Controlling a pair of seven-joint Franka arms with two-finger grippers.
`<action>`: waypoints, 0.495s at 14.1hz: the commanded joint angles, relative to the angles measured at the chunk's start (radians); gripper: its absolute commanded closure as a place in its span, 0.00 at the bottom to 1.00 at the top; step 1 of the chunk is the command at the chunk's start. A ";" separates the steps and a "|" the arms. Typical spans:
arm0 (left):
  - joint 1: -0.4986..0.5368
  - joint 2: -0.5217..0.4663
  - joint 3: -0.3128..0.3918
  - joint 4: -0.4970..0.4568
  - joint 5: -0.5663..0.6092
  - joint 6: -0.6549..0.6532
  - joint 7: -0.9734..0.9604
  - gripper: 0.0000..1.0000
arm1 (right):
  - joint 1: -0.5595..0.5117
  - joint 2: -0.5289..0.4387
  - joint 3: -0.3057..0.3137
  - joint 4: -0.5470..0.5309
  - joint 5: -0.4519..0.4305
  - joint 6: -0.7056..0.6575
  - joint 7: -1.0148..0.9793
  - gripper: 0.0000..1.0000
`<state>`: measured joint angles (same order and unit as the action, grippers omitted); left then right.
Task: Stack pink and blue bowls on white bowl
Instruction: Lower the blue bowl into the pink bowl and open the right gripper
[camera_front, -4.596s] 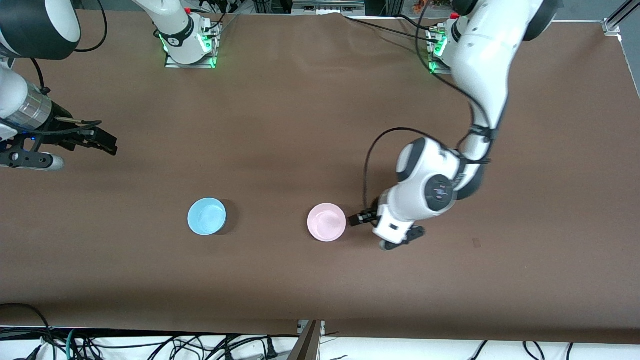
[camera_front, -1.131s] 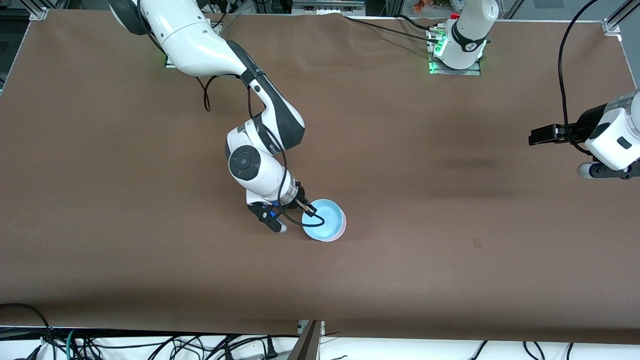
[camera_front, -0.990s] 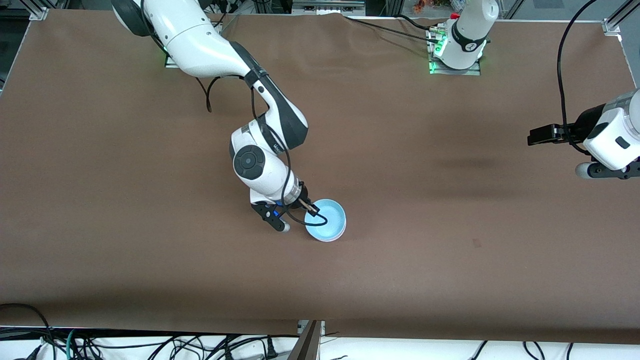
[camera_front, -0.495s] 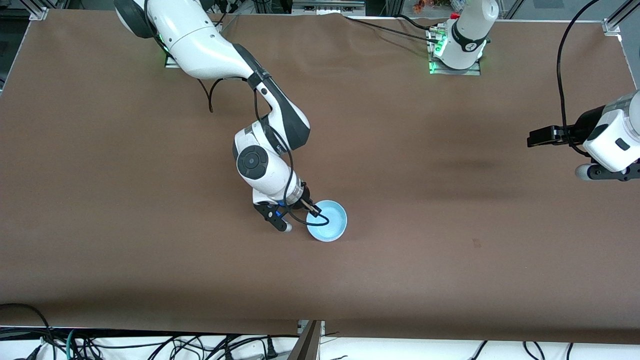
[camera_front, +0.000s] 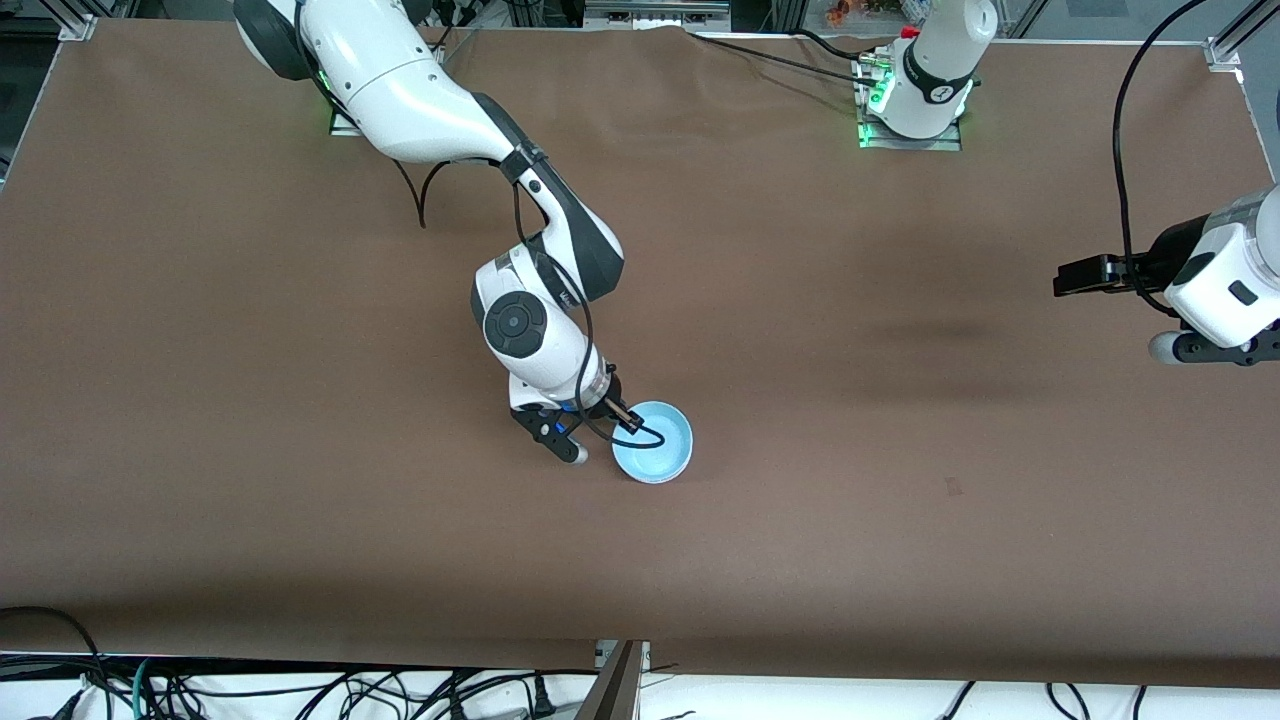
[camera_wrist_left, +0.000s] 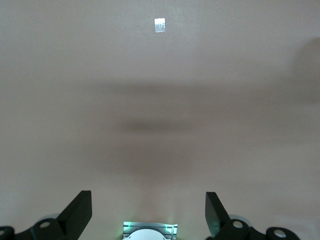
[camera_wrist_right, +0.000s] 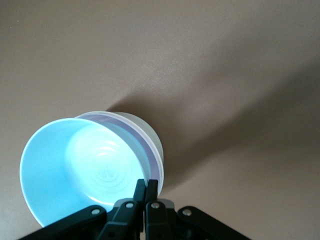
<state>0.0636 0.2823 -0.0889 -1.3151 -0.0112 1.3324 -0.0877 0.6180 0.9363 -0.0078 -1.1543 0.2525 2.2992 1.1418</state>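
The blue bowl rests nested in a stack on the brown table, about mid-table. My right gripper is shut on its rim at the side toward the right arm's end. In the right wrist view the gripper pinches the blue bowl. Just under its edge a thin pink bowl rim and a whitish outer wall show. I cannot tell whether that wall is the white bowl. My left gripper waits open and empty in the air at the left arm's end; it also shows in the left wrist view.
The brown table is bare around the stack. A small pale mark lies on it in the left wrist view. The arm bases stand along the edge farthest from the front camera. Cables hang below the nearest edge.
The right arm has set the blue bowl down into the pink bowl; the pink rim seen a second ago is now covered in the front view. The left arm has risen and moved aside.
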 joint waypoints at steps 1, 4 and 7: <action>-0.001 0.014 0.001 0.034 0.011 -0.010 0.022 0.00 | 0.008 0.022 -0.006 0.036 -0.018 0.006 0.021 1.00; 0.001 0.014 0.001 0.034 0.011 -0.010 0.022 0.00 | 0.012 0.032 -0.006 0.036 -0.018 0.020 0.019 1.00; 0.002 0.014 0.001 0.036 0.011 -0.010 0.022 0.00 | 0.011 0.030 -0.006 0.036 -0.019 0.017 0.018 1.00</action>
<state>0.0659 0.2824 -0.0882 -1.3136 -0.0112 1.3324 -0.0877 0.6221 0.9477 -0.0078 -1.1543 0.2519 2.3126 1.1418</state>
